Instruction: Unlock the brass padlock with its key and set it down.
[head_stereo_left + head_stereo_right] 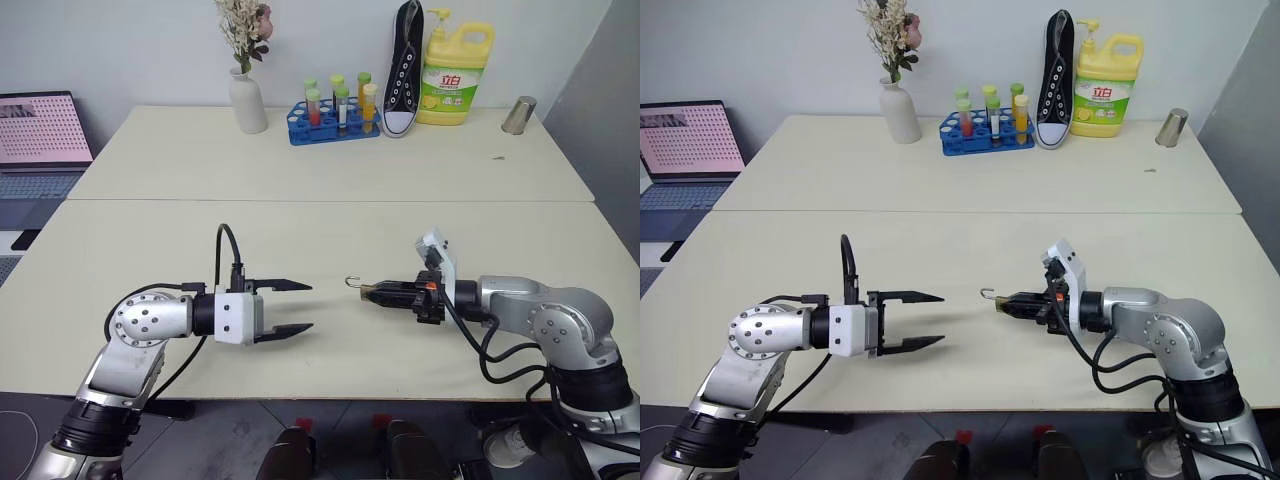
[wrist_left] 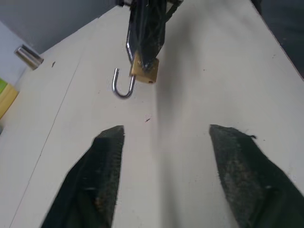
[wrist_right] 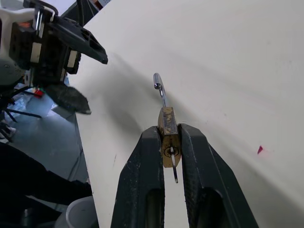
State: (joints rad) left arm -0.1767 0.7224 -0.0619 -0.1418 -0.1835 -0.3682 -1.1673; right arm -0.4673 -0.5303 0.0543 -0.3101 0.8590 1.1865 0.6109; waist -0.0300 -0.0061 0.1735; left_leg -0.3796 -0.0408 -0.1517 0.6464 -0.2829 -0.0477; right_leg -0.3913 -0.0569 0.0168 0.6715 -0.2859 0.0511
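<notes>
My right gripper [image 3: 169, 129] is shut on the brass padlock [image 3: 167, 124], holding it a little above the near table. The padlock's thin silvery shackle [image 2: 122, 88] stands swung open, with one end free, and points towards my left gripper. The key [image 3: 174, 172] sticks out of the padlock's rear face, between the two fingers. My left gripper [image 1: 310, 306] is open and empty. It lies level, faces the padlock [image 1: 371, 292] and stands a short gap away from the shackle tip.
Along the back of the far table stand a white vase of dried flowers [image 1: 247, 100], a blue rack of tubes [image 1: 335, 120], a black sneaker [image 1: 403, 70], a yellow detergent bottle [image 1: 455, 75] and a metal cup [image 1: 518, 115]. A laptop [image 1: 40, 135] sits at far left.
</notes>
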